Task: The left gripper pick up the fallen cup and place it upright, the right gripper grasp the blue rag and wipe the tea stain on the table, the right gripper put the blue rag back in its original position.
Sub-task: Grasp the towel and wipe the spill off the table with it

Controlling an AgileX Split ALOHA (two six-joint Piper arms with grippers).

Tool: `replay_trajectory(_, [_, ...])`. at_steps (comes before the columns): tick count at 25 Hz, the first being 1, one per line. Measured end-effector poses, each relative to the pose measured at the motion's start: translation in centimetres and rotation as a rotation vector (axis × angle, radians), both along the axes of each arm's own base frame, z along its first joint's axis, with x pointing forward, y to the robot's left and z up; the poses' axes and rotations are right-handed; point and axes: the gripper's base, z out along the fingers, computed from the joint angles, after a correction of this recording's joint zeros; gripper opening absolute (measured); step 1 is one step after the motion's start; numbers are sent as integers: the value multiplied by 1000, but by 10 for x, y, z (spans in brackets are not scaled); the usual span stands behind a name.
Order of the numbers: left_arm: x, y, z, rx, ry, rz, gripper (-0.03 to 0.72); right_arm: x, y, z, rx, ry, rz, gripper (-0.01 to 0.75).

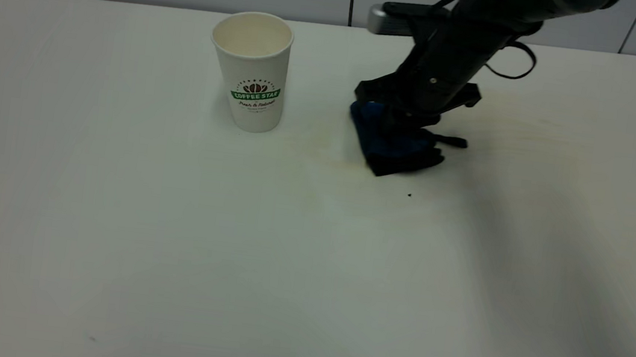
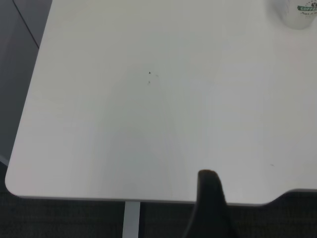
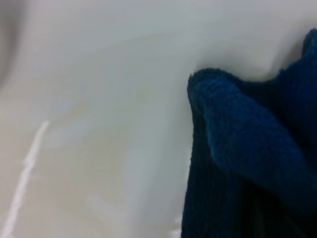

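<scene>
The blue rag [image 1: 395, 142] looks soft and limp, bunched on the tabletop [image 1: 164, 244] right of the upright cup [image 1: 252, 70]. The right hand [image 1: 401, 116] presses it down, apparently pinching its top fold. Faint tea stain [image 1: 321, 154] remains alongside.

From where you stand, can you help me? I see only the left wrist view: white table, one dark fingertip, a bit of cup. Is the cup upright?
Observer: Yes. The cup stands upright, mouth up, on the table.
Operator: Where is the rag?
Observer: The rag lies bunched on the table to the cup's right, with the right gripper down on it.
Operator: Is stain left?
Observer: A faint tan smear shows between cup and rag; no puddle is visible.
</scene>
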Motion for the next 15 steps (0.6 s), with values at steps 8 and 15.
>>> replay_trajectory(8, [0, 0, 0, 1, 0, -1, 579, -30, 61, -2, 35, 58, 103, 87])
replay_trajectory(15, [0, 0, 0, 1, 0, -1, 579, -23, 37, -3, 37, 114, 36, 87])
